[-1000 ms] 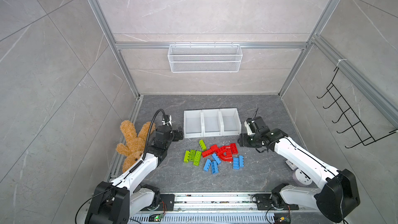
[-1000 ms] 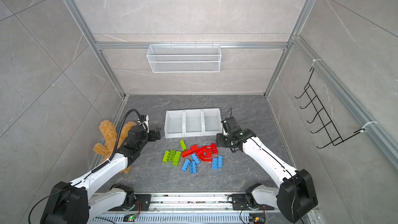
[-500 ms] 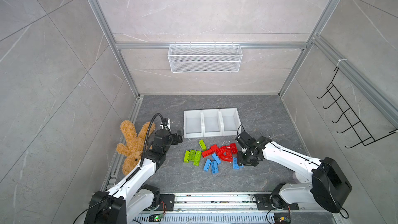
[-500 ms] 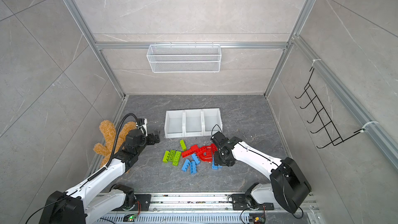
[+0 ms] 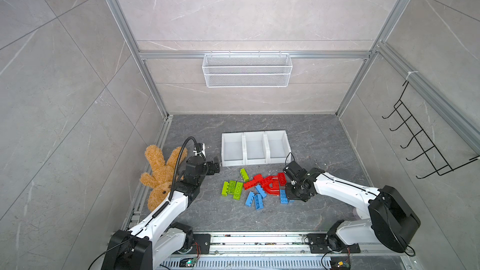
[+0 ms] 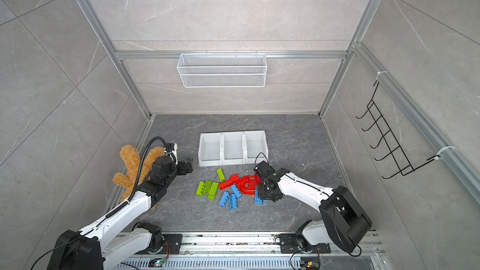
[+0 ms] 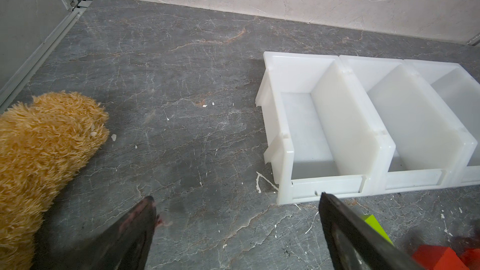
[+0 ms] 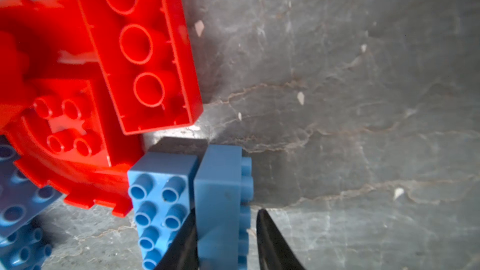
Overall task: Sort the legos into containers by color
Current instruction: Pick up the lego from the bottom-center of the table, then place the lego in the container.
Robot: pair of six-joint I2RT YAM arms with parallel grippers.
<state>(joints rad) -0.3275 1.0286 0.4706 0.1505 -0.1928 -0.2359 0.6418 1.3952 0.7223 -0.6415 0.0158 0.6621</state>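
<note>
The legos lie loose in front of the containers (image 5: 255, 161): green ones (image 5: 232, 188) at the left, red ones with an arch (image 5: 272, 187) in the middle, blue ones (image 5: 255, 198) nearer me. My right gripper (image 5: 289, 198) is down at the pile's right end. In the right wrist view its jaws (image 8: 227, 211) straddle a blue brick (image 8: 220, 190) lying on its side. One finger touches the flat face; a thin gap shows at the studs. My left gripper (image 5: 214, 168) hangs open and empty left of the bins (image 7: 345, 125).
A brown plush toy (image 5: 161, 175) lies by the left wall, close to my left arm. A second blue brick (image 8: 161, 198) and an upturned red brick (image 8: 140, 48) crowd the straddled one. A wire basket (image 5: 246, 70) hangs on the back wall, a hook rack (image 5: 415, 149) on the right wall.
My right gripper moved from beside the bins down to the blue brick at the pile's right end, and its jaws narrowed around it. The left arm barely moved.
</note>
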